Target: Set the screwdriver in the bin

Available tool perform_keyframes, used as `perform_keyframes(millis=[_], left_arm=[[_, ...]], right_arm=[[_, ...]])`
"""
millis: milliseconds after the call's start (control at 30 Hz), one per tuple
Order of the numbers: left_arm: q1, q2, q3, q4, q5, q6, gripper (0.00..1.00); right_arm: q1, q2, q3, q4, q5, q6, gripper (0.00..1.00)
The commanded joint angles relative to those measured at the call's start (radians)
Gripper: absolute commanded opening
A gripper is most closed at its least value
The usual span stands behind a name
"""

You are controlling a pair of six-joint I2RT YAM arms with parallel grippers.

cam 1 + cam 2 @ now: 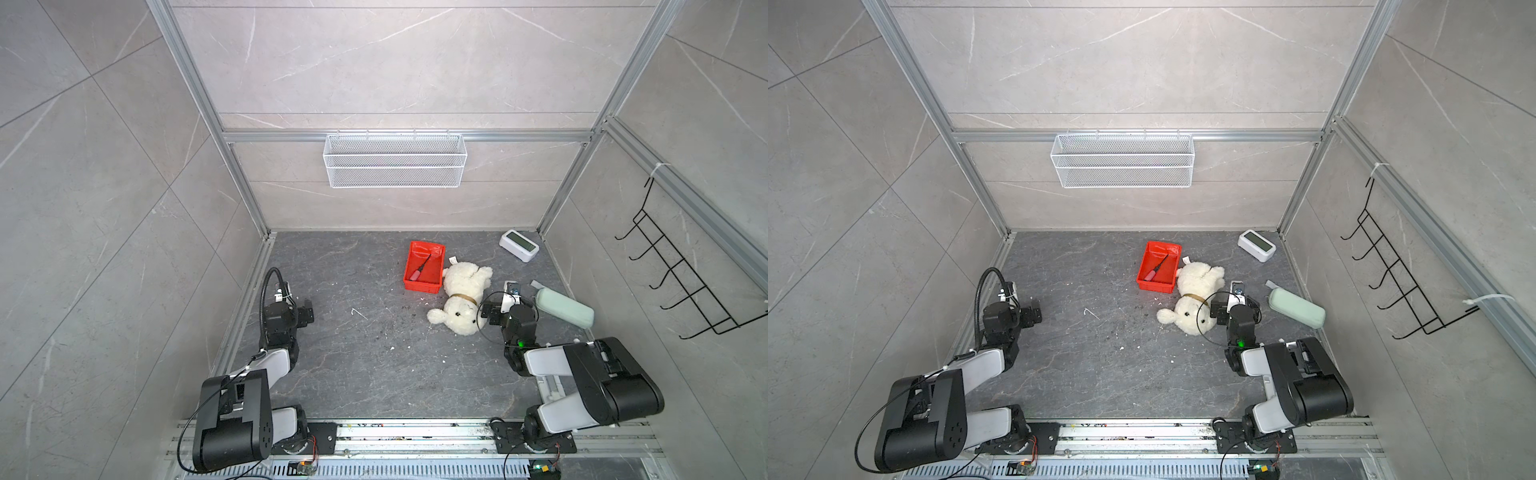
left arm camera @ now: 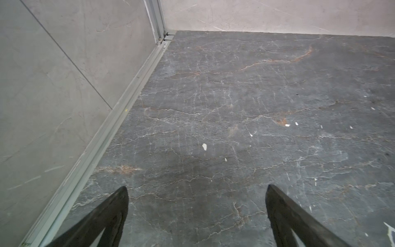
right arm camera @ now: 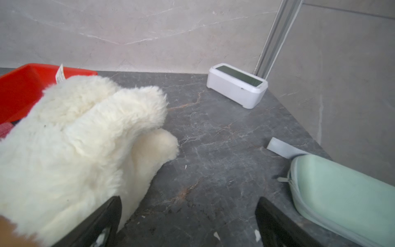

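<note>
1. Fingers (image 2: pixel 111 213) of the left gripper (image 2: pixel 197 187) stand spread over bare floor (image 2: pixel 235 107), near left; the right gripper (image 3: pixel 188 198) is likewise spread and empty, beside the plush toy (image 1: pixel 461 299).
2. The screwdriver (image 1: pixel 420 269) lies diagonally inside the bin (image 1: pixel 422 287), far centre.
3. It is probably light and stiff; its handle (image 1: pixel 414 275) offers the surest hold.

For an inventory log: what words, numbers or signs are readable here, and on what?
Nothing is legible.
The tag on the plush toy: dark print, too blurred to read.
The white clock: screen shows no digits.
The bin, screwdriver and green case: no markings visible.
</note>
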Motion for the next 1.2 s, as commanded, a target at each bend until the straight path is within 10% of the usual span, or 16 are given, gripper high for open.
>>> perform_keyframes(millis=[0,367,1167], left_arm=[[0.002,-0.013,0.0,0.036,0.05,-0.025,1.0],[0.0,0.233,-0.007,0.334,0.136,-0.079,1.0],[-0.003,0.22,0.007,0.276,0.134,-0.07,1.0]], right_arm=[[-0.006,-0.003,0.041,-0.049,-0.048,0.001,1.0],[-0.013,0.008,0.071,-0.087,-0.067,0.003,0.99],[-0.016,0.009,0.079,-0.101,-0.075,0.003,0.99]])
